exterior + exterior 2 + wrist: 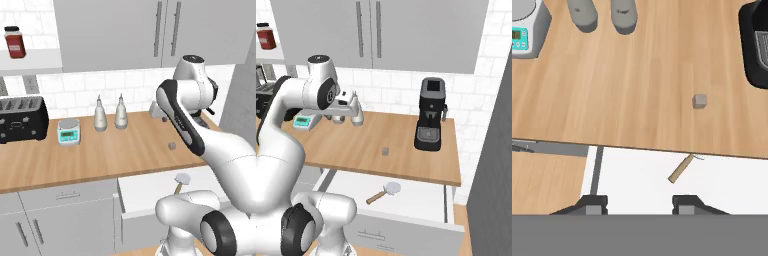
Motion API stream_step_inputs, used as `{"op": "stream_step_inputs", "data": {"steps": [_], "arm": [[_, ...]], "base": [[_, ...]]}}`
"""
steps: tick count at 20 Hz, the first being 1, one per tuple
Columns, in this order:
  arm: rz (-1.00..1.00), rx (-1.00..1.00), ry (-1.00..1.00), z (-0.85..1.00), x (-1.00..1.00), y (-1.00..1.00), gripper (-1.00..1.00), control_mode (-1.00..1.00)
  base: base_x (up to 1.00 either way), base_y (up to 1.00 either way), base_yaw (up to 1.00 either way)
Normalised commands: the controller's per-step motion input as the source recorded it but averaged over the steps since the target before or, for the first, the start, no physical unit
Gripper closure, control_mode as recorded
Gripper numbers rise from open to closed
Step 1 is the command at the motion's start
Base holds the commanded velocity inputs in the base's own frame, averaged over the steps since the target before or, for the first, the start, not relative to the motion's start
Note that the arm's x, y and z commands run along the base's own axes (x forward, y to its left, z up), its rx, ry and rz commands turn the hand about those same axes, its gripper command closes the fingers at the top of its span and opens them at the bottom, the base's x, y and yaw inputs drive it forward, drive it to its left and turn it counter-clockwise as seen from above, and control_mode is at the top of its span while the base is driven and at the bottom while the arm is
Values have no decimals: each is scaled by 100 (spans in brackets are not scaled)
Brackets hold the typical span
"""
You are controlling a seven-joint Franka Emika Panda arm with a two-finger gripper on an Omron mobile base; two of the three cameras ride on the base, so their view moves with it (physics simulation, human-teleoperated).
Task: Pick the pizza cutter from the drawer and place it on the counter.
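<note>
Seen from the left base view, the drawer (150,192) stands pulled out below the counter (100,155), its white inside bare but for the pizza cutter (181,180), whose pale wheel head lies near the counter's edge with the tan handle pointing toward the drawer front. On the worktop sit a black toaster (20,119), a small kitchen scale (68,132), two grey shakers (110,116) side by side, and a tiny grey lump (172,146) out near the front edge. A red jar (15,42) stands on the white wall shelf.

Next, the right base view: the cutter (385,191) lies flat in the open drawer (421,205), wheel to the right, handle slanting left and down. A black coffee machine (430,114) stands on the counter (371,145), and the arm's hand is raised over the worktop beside the shakers (354,114).

Last, the hand view looks straight down — the gripper (639,204) hangs above the drawer's white floor (722,182), its fingertips (592,204) parted with nothing between them. The tan handle (680,168) shows just past the tips, its head tucked under the counter edge.
</note>
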Motion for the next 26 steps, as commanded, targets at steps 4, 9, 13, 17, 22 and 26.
{"op": "stream_step_inputs", "data": {"steps": [4, 9, 13, 17, 22, 26], "arm": [[0, 4, -8, 0, -26, -8, -100, -100], [-6, 6, -19, 0, -59, -8, -100, -100], [-3, -5, -20, 0, -57, 11, -100, -100], [0, -7, -8, 0, -42, 80, -100, -100], [-4, -5, -6, 0, -35, 100, -100, -100], [-11, 5, -5, 7, -6, 0, -100, -100]], "base": [[0, 0, 0], [0, 0, 0], [0, 0, 0], [0, 0, 0], [0, 0, 0], [0, 0, 0]]}}
